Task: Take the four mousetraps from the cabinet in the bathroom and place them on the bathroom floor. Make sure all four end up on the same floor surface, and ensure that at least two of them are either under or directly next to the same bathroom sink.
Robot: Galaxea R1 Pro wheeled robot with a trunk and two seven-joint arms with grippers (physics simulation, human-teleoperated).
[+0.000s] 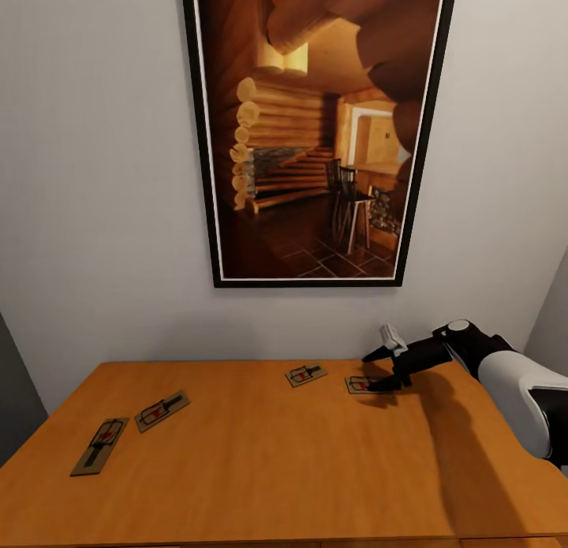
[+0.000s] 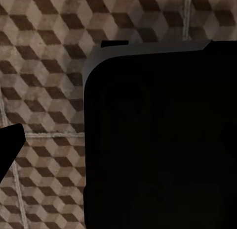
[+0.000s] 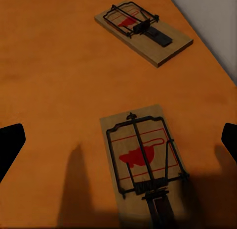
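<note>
While right tool (image 1: 384, 366) gapes over mousetrap (image 1: 361, 385), framed picture (image 1: 315, 130) behind

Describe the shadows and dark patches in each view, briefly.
Head view: the right gripper and its arm cast a broad soft shadow across the cabinet top. Right wrist view: finger shadows fall on the wood beside the near mousetrap, darkening its lower end. Left wrist view: a black unlit block hides much of the patterned bathroom floor.

Colours and patterns, cabinet top and floor

Cabinet (image 1: 260, 453): orange-brown wood. Mousetraps (image 3: 143, 160): tan boards, dark metal parts, red mark. Bathroom floor (image 2: 44, 56): brown, beige and white cube pattern, pale grout. Framed picture (image 1: 315, 130): black frame, warm brown log interior.
</note>
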